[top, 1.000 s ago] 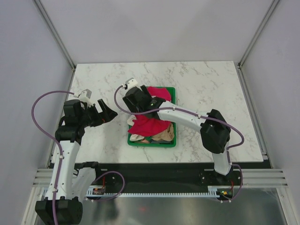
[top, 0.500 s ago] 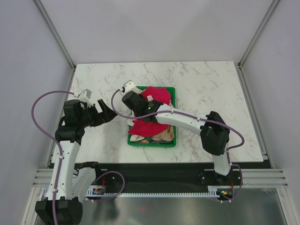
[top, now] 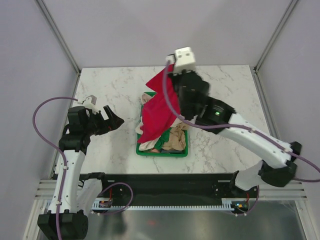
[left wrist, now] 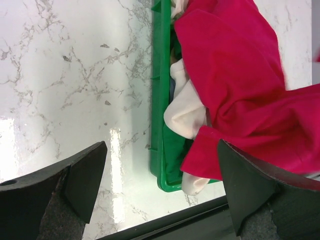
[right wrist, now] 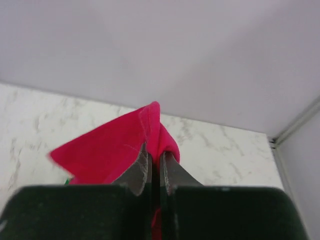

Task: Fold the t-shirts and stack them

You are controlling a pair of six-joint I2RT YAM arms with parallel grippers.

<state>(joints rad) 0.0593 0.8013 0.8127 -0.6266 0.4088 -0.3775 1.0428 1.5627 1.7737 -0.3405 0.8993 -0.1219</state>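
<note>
Red t-shirt (top: pixel 157 107) hangs from the right gripper (right wrist: pixel 154 161) above the green tray (top: pixel 162 152); left gripper (top: pixel 112 121) is wide open and empty.
The right fingers are pinched tight on a folded edge of red cloth, held high over the far end of the tray. The shirt runs down as a stretched sheet, and its lower end drapes on the pile in the tray. The left wrist view shows the red cloth lying over a cream-white shirt (left wrist: pixel 187 112), which bulges against the tray's left wall. A tan shirt (top: pixel 175 141) is bunched at the tray's near right corner. The tray sits mid-table on the white marble top (top: pixel 110 85). The left gripper hovers over bare marble left of the tray, fingers spread and touching nothing, well apart from the cloth.
</note>
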